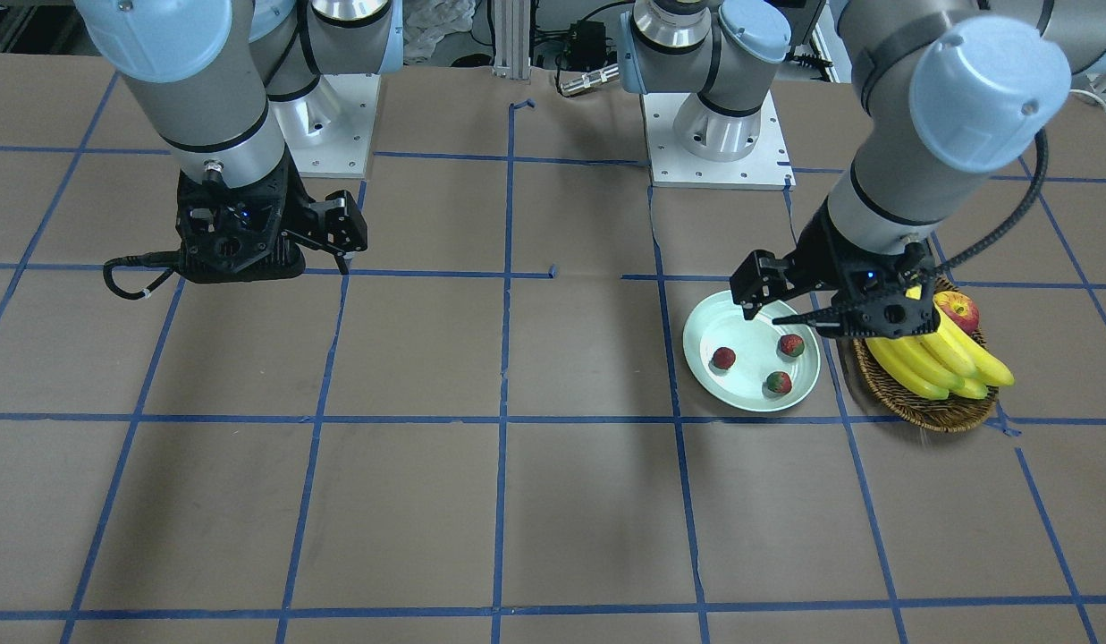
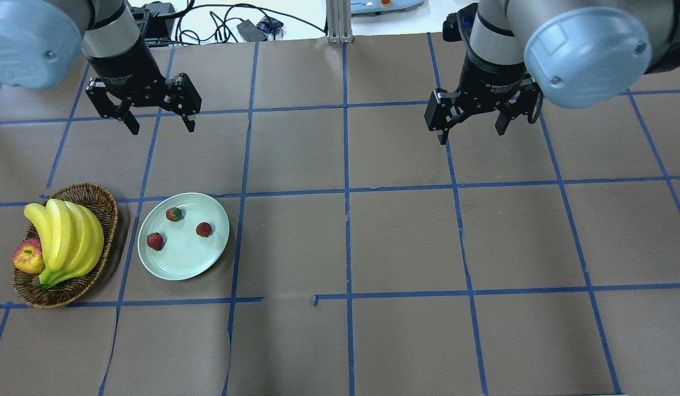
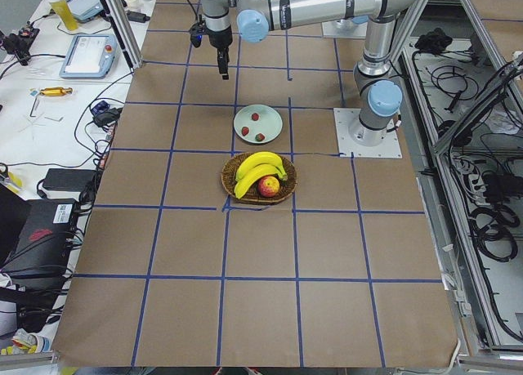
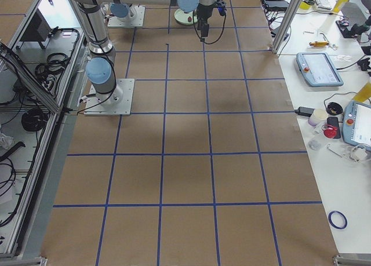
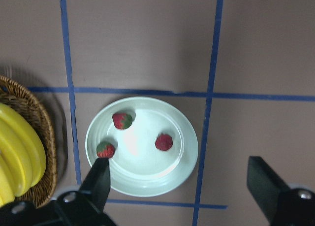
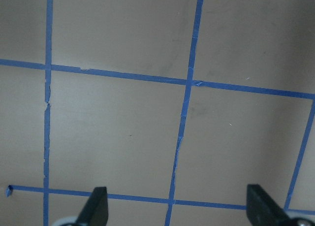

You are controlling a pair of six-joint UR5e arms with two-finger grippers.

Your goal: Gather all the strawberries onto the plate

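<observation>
All three strawberries (image 2: 204,229) lie apart inside the plate (image 2: 186,261), just right of the basket (image 2: 95,193); the left gripper (image 2: 163,129) and right gripper (image 2: 471,136) hang wide and empty. The berries look light, perhaps soft: pinch gently across the red body

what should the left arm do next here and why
Probably just lift the left end effector clear and stop. All three strawberries lie inside the plate, none shows on the table or in the basket, and both it and the right end effector are open and empty.
</observation>
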